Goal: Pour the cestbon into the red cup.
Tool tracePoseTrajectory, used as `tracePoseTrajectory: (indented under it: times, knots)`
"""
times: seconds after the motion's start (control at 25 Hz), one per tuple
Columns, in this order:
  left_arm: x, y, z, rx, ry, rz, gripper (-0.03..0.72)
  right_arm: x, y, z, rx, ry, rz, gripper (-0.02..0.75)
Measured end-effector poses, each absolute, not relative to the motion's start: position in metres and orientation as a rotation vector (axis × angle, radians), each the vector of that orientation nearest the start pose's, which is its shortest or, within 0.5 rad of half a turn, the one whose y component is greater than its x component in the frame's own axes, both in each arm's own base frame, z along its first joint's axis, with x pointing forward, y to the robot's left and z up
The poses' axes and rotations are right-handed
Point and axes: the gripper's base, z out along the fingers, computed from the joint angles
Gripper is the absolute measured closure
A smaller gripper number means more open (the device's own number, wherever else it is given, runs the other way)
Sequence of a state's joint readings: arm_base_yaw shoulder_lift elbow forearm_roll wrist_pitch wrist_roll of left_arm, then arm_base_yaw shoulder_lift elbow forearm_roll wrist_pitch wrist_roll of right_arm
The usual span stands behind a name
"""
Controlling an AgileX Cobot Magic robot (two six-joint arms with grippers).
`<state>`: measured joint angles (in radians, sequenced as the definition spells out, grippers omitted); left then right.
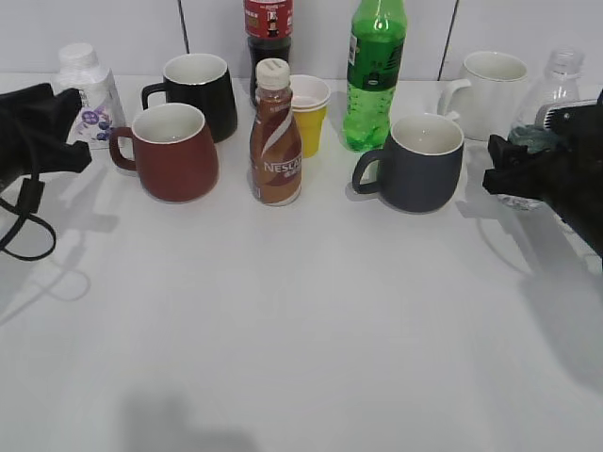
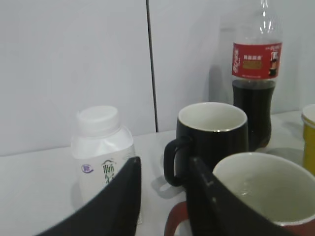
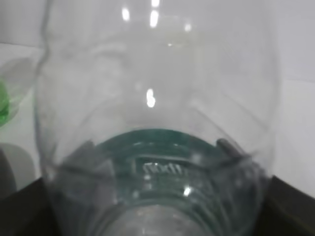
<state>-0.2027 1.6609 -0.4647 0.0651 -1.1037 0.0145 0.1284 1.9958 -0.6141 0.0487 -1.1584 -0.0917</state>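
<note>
The cestbon (image 1: 556, 89) stands upright at the far right of the table, clear with a dark green label. My right gripper (image 1: 499, 174) is closed round it at label height. In the right wrist view the cestbon (image 3: 157, 88) fills the frame, with the right gripper (image 3: 155, 147) fingers against both of its sides. The red cup (image 1: 174, 155) stands at the left. My left gripper (image 1: 75, 127) is open just left of the cup's handle. In the left wrist view the left gripper (image 2: 165, 162) fingers frame the handle of the red cup (image 2: 261, 191).
A black mug (image 1: 203, 94), a brown Nescafe bottle (image 1: 275, 141), yellow paper cups (image 1: 309, 113), a green soda bottle (image 1: 375, 75), a dark grey mug (image 1: 419, 165), a white mug (image 1: 490, 89), a white drink bottle (image 1: 89, 94) and a cola bottle (image 1: 268, 28) stand along the back.
</note>
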Motion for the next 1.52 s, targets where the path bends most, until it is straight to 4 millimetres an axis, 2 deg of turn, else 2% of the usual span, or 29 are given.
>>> tracePoseTrajectory:
  times: [0.16, 0.4, 0.6, 0.76, 1.08, 1.36, 1.52]
  knots:
    - [0.279, -0.063, 0.187, 0.243, 1.563, -0.171, 0.447, 0.328, 0.038, 0.116, -0.138, 1.699, 0.003, 0.190]
    - [0.277, -0.069, 0.186, 0.262, 1.568, -0.188, 0.447, 0.323, 0.036, 0.114, -0.122, 1.707, -0.005, 0.127]
    - [0.275, -0.079, 0.184, 0.292, 1.581, -0.213, 0.447, 0.313, 0.034, 0.108, -0.090, 1.747, 0.009, 0.118]
    - [0.272, -0.078, 0.185, 0.301, 1.631, -0.207, 0.447, 0.305, 0.033, 0.102, -0.080, 1.778, 0.019, 0.118]
    - [0.256, -0.070, 0.214, 0.273, 1.719, -0.182, 0.447, 0.282, 0.033, 0.100, -0.054, 1.823, 0.090, 0.118]
    - [0.240, -0.061, 0.235, 0.159, 1.870, -0.196, 0.447, 0.271, 0.033, 0.118, -0.052, 1.928, 0.101, 0.118]
    - [0.233, -0.061, 0.262, 0.094, 1.964, -0.253, 0.447, 0.264, 0.033, 0.130, -0.028, 2.011, 0.125, 0.126]
